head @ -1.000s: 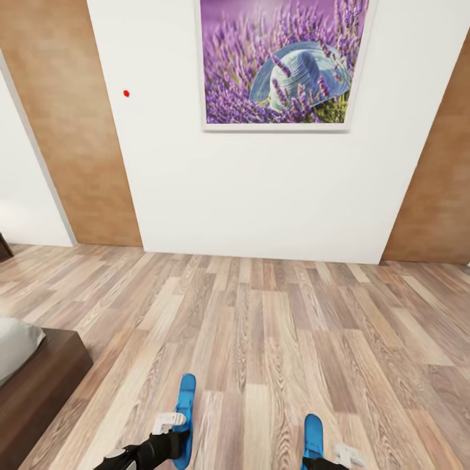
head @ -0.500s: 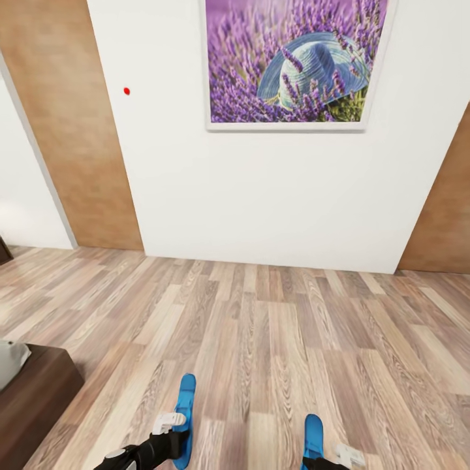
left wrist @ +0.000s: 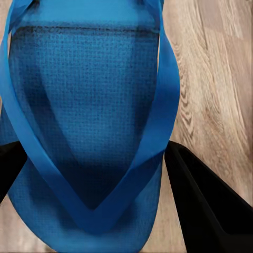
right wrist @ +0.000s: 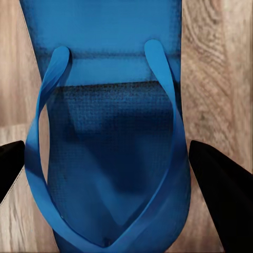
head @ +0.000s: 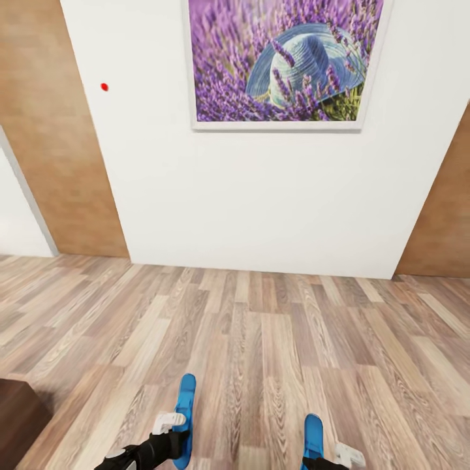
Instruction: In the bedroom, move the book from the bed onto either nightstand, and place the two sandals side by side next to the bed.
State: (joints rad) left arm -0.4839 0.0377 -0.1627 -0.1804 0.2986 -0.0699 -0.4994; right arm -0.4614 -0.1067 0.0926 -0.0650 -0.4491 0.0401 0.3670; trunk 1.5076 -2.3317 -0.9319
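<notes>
White wall (head: 261, 196) straight ahead with one framed lavender-and-hat picture (head: 281, 62) on it, a tiny red dot (head: 104, 86) off to its left, and brown wood panels (head: 59, 130) flanking the white section on both sides. The floor (head: 261, 339) is light wood plank all over. A dark brown corner of the bed frame (head: 16, 418) pokes in at the lower left of the head view. Two blue sandals total, one per arm: the left sandal (head: 185, 418) sits in the left gripper (head: 171, 436), and the right sandal (head: 313, 438) in the right gripper (head: 324, 457), both carried above the planks and well apart from each other. The wrist cams give what the head cam can't: on the left one the sandal (left wrist: 89, 132) shows its textured sole and V strap, with a black finger (left wrist: 205, 205) on each side of it, so the jaws are clamped across its width. Same deal on the right, sandal (right wrist: 110, 142) between two dark fingers (right wrist: 224, 190), squeezed from both edges.
</notes>
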